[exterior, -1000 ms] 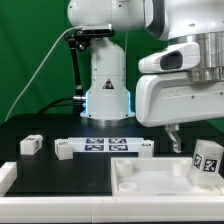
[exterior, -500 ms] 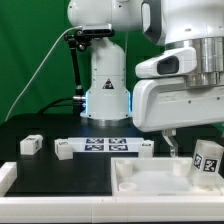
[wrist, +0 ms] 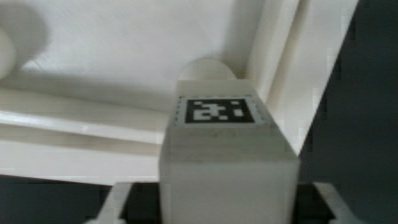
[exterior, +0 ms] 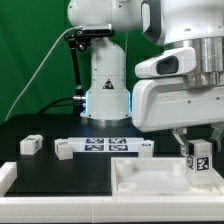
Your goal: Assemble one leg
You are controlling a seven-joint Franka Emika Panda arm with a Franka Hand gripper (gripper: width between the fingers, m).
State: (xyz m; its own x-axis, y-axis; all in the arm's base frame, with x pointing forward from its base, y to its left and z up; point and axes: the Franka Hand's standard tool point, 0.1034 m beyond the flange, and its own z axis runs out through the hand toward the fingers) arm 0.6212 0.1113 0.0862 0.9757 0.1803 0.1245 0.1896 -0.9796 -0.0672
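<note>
Black tabletop point(exterior: 55, 168), leg point(exterior: 200, 161) upright, long axis vertical

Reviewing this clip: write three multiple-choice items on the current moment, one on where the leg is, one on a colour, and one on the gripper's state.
1. Where is the leg? A) lying on the floor B) over the white tray piece C) on a shelf
2. What colour is the table? A) black B) red C) white
3. What is the gripper doing? A) open and empty B) out of view C) shut on the leg

Answers:
1 B: it sits above the tray at the exterior view's right.
2 A: the surface around the parts is black.
3 C: the wrist view shows the leg between the jaws.
</note>
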